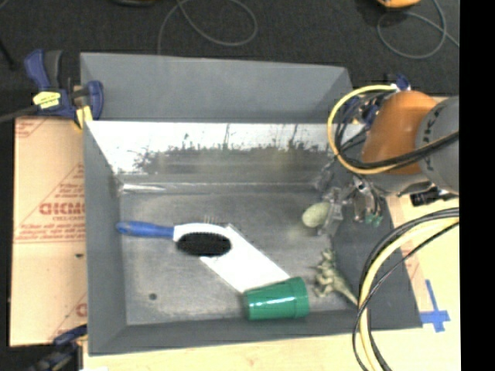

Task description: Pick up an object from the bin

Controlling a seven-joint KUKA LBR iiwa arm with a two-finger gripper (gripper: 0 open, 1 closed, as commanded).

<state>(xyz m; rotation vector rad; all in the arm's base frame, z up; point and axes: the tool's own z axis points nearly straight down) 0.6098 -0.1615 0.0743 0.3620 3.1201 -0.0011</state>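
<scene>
Camera view, nearest first: a green cup (277, 300) lies on its side by the front wall of the grey bin (178, 195). Just right of the green cup sits a small, knobbly olive toy figure (329, 278), near the cup but apart from it. A white card (246, 265) lies flat, its near corner at the cup and the rest running up and left from it. Farther left and behind the cup, a brush (203, 242) with black bristles rests with its head on the card's far end, its blue handle pointing left. Behind the cup and somewhat to its right, a pale, egg-shaped lump (313, 216) lies on the bin floor, just beside the left side of the pincer (349, 205). The pincer hangs low over the floor there, beneath the arm's orange cover (394, 134). I cannot tell whether it is released or clenched.
</scene>
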